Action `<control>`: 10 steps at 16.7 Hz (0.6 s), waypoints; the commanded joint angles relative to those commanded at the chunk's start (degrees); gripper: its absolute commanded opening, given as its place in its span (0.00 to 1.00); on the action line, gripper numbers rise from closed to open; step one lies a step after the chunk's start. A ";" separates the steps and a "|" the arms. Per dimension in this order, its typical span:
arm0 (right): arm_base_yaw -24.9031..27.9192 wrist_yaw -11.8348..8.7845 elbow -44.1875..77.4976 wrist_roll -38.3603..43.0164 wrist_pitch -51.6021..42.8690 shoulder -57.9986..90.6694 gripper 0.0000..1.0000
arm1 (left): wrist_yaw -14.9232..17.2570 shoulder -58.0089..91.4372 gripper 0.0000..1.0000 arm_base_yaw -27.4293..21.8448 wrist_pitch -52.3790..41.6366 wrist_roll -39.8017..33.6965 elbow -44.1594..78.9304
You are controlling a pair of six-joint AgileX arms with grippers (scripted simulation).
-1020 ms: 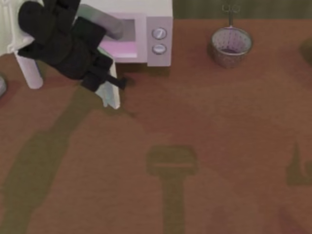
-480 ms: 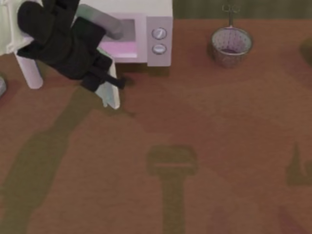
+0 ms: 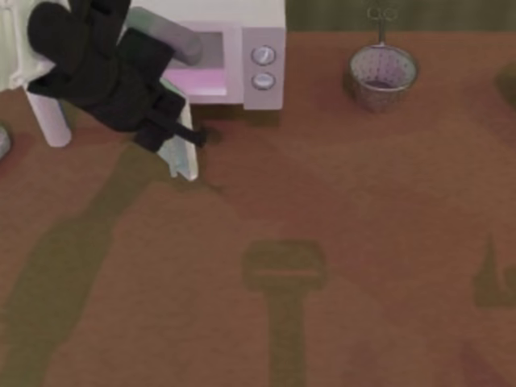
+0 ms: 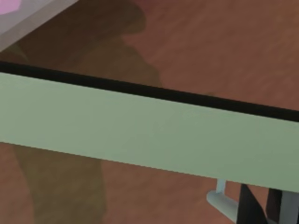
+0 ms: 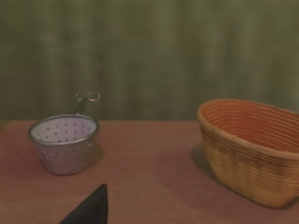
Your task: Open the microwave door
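Top view shows me the microwave (image 3: 242, 60) at the table's far left, its pink inside exposed. The microwave door (image 3: 184, 145) is swung out toward the front, nearly edge-on. My left gripper (image 3: 173, 137) sits at the door's outer edge (whether its fingers pinch the handle or are spread, I cannot tell). A metal strainer (image 3: 381, 76) stands well apart, to the right.
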 joint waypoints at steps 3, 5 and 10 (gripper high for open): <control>0.00 0.00 0.00 0.00 0.00 0.00 1.00 | 0.00 0.00 0.00 0.00 0.00 0.00 0.00; 0.00 0.00 0.00 0.00 0.00 0.00 1.00 | 0.00 0.00 0.00 0.00 0.00 0.00 0.00; 0.00 0.00 0.00 0.00 0.00 0.00 1.00 | 0.70 -0.08 0.00 0.08 -0.05 0.67 -0.17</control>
